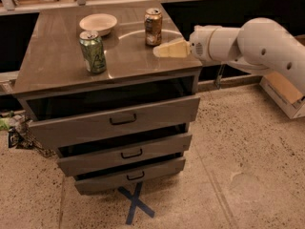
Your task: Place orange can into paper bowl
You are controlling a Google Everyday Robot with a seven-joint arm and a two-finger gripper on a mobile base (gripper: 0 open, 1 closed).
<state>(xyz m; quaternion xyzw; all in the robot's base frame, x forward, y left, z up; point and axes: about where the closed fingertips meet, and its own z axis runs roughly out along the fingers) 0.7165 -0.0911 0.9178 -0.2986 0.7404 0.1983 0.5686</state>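
Note:
The orange can (153, 26) stands upright on the grey cabinet top (62, 56), right of centre toward the back. The paper bowl (98, 23) sits to its left near the back, empty. My gripper (158, 52) reaches in from the right on a white arm, with its cream fingers (172, 48) pointing left. Its tip is just in front of and slightly right of the orange can, low over the cabinet top, apart from the can. It holds nothing.
A green can (93, 51) stands upright in front of the bowl on the left half of the top. The cabinet has three drawers, each slightly open. A cardboard box (286, 92) lies on the floor at the right. A blue tape cross (136, 203) marks the floor.

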